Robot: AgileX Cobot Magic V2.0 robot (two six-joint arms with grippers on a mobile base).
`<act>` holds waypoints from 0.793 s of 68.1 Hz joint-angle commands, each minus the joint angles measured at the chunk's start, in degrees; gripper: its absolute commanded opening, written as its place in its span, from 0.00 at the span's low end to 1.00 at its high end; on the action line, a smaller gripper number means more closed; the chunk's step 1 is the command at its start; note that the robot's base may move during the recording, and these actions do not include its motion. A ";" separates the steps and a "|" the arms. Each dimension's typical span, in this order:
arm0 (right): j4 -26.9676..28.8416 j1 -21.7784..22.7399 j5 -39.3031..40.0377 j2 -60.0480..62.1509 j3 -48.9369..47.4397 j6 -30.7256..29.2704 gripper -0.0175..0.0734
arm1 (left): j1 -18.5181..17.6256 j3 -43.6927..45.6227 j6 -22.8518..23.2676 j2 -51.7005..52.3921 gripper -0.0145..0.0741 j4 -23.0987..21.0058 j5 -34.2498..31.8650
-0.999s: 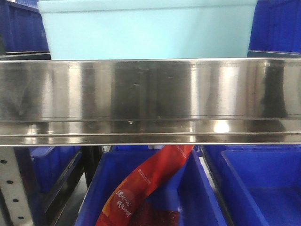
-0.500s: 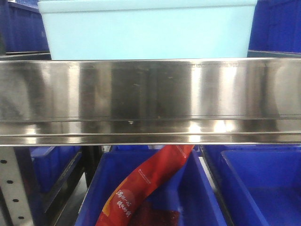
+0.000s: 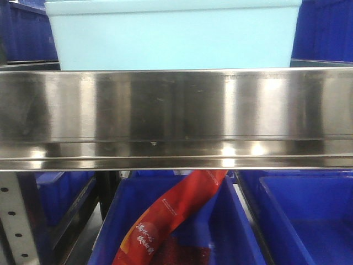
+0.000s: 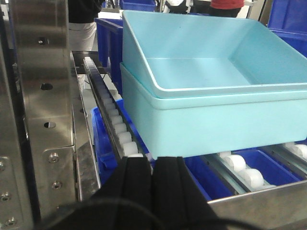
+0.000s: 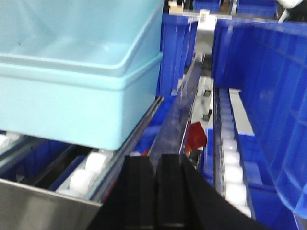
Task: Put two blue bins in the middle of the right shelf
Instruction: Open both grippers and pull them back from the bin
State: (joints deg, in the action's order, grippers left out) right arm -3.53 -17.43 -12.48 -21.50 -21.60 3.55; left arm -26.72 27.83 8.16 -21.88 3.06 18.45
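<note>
Stainless shelving with white roller tracks (image 4: 115,120) fills every view, dark blue bins (image 5: 259,96) packed around and below it. On the left wrist view, the left gripper (image 4: 152,165) has its two black fingers (image 4: 134,182) pressed together with nothing between them, low in the picture just short of the shelf's front lip. Directly beyond those fingertips, apart from them, sit the two blue bins (image 4: 211,120), pale cyan, one nested in the other; the inner bin (image 4: 201,52) is tilted so that its far side rides higher. The outer bin rests on the rollers. On the right wrist view, the right gripper (image 5: 156,165) is likewise closed on nothing, its fingers (image 5: 139,187) side by side, and the same nested bins (image 5: 81,96) lie ahead and to the left, not touching them. From the front view, the pale bin (image 3: 174,38) stands on the level above a broad steel rail (image 3: 176,110), and a red packet (image 3: 171,218) lies in a dark blue bin beneath.
</note>
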 commanded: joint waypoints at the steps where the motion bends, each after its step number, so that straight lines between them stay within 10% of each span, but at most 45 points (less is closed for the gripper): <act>1: -0.64 0.07 1.97 0.41 0.08 -0.30 0.01 | -0.25 -0.07 -0.01 0.46 0.04 0.32 -1.61; 54: -0.64 0.07 1.97 0.41 0.08 -0.30 0.01 | 0.21 -0.45 -1.34 1.75 0.04 0.33 -1.61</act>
State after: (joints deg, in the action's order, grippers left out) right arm -3.53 -17.43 -12.03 -21.38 -21.60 3.45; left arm -26.72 27.70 8.01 -21.36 3.06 17.82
